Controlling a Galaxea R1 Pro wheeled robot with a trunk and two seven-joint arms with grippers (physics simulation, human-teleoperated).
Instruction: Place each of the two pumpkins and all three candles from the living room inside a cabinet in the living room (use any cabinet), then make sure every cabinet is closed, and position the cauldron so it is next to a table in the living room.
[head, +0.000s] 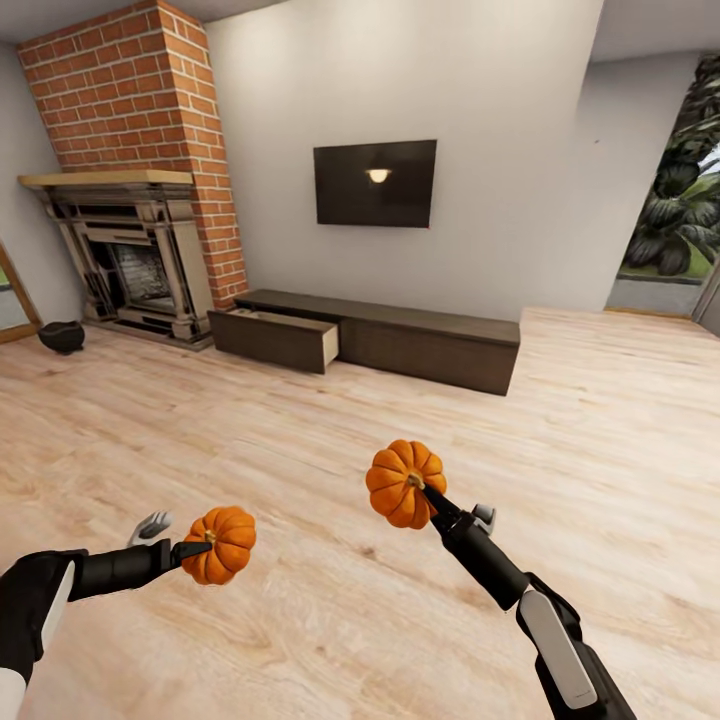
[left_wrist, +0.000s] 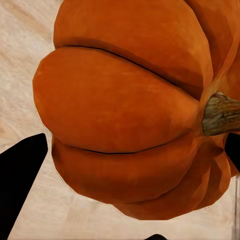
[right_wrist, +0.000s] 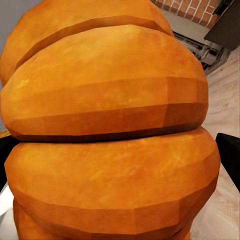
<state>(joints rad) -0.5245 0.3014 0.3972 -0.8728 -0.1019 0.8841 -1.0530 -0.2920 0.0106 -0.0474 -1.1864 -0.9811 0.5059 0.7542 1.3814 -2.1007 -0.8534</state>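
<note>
the left gripper (head: 196, 548) has its fingers closed on one pumpkin (head: 220, 544), and the right gripper (head: 428, 496) has its fingers closed on the other pumpkin (head: 404, 483); both are carried in the air above the pale wooden floor (head: 330, 420), well apart from the cabinet (head: 400, 338) that runs along the far wall. one drawer (head: 275, 339) at the cabinet's fireplace end stands pulled out, its inside pale beige against the dark-brown wood, so a drop-in place looks ready. the pumpkins are squat, deeply ribbed and matte orange, each with a short, rough brown stem (left_wrist: 221, 114). they look rigid and fairly light, but the rounded lobes give the fingers little flat to bite on, so a hold across the body near the stem, with the fingers seated in the grooves between ribs, seems the safest against rolling or slipping. the cauldron (head: 61, 336), round, black and bulging, sits on the floor beside the left end of the brick fireplace (head: 130, 250), near the room's left wall. a dark flat screen (head: 375, 183) hangs on the plain wall above the cabinet.
</note>
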